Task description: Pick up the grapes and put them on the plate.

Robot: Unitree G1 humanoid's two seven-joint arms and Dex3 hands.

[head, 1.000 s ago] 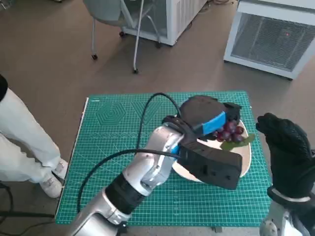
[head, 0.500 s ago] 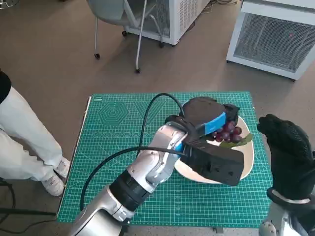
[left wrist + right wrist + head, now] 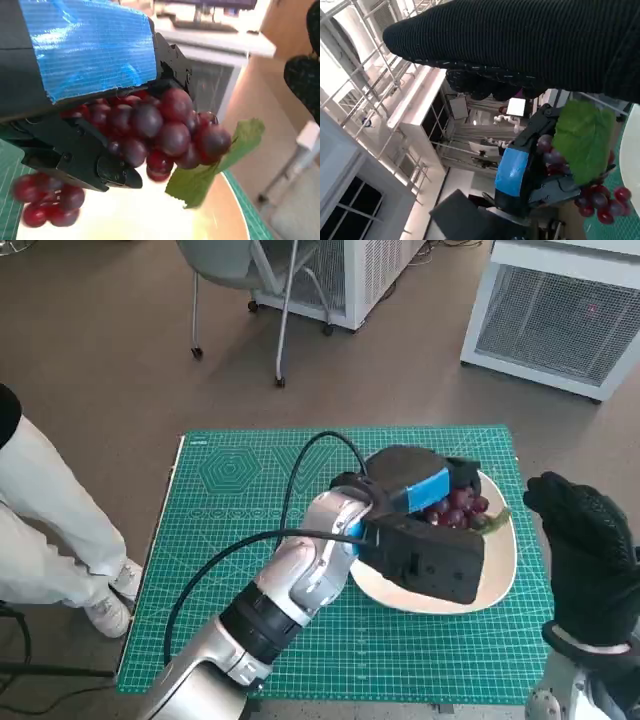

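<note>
Green matting covers the bench (image 3: 240,540); near its right edge sits the plate (image 3: 500,570). Over it the left robot hand (image 3: 425,490) grips the grapes (image 3: 455,512), presumably to set them down. The right robot hand (image 3: 590,550) hangs idle, holding nothing.

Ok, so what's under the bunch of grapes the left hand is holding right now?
Under the grapes, held by the left hand, is the pale plate. A green leaf hangs off the bunch. The hand and wrist unit cover much of the plate.
</note>
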